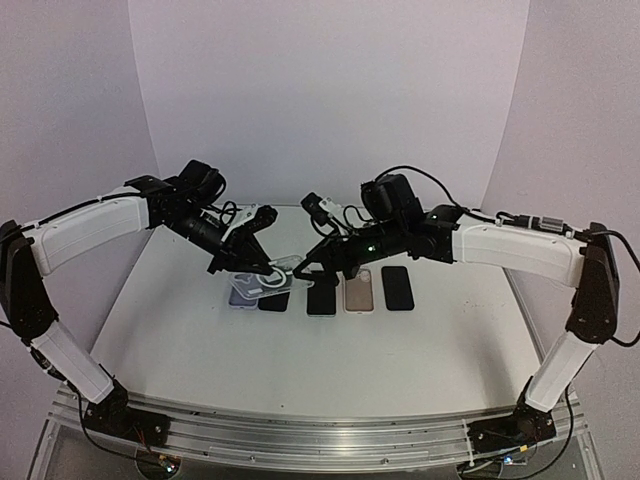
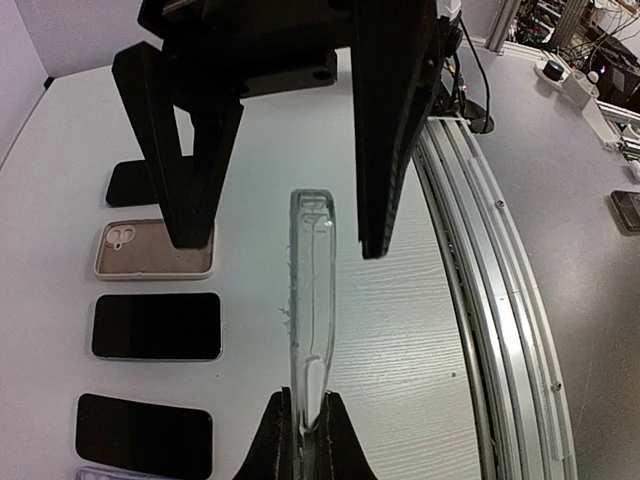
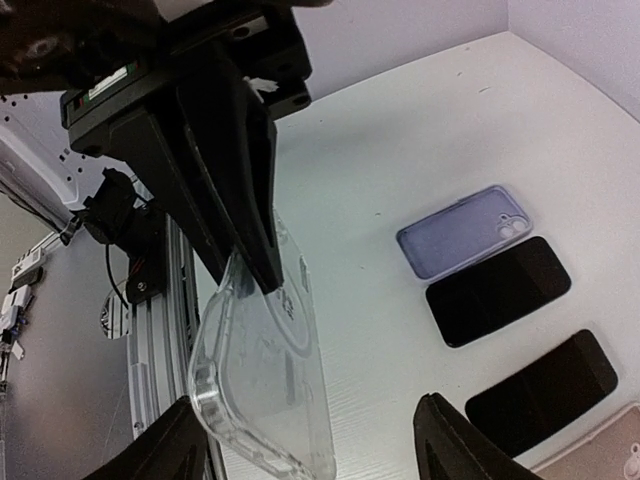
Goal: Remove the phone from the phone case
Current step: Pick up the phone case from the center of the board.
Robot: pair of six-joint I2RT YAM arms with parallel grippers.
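Left claw (image 2: 305,428) was pinched tight on 1 long side of the clear phone case (image 2: 310,300), holding it edge-on in the air above the desk (image 2: 400,330). Right claw (image 3: 312,425) was spread wide, 1 finger either side of 1 end of the case, apparently not touching. Case looked empty; hard to confirm through clear plastic. Below it on the desk, in 1 row: lavender case (image 3: 465,232), beige case (image 2: 155,250), 3 black phones (image 3: 498,290).

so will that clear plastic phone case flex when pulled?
Clear plastic phone case looks thin and see-through, so probably light and bendy. Left tool pinches just one edge, so it may pivot. Glossy surface is likely slippery.
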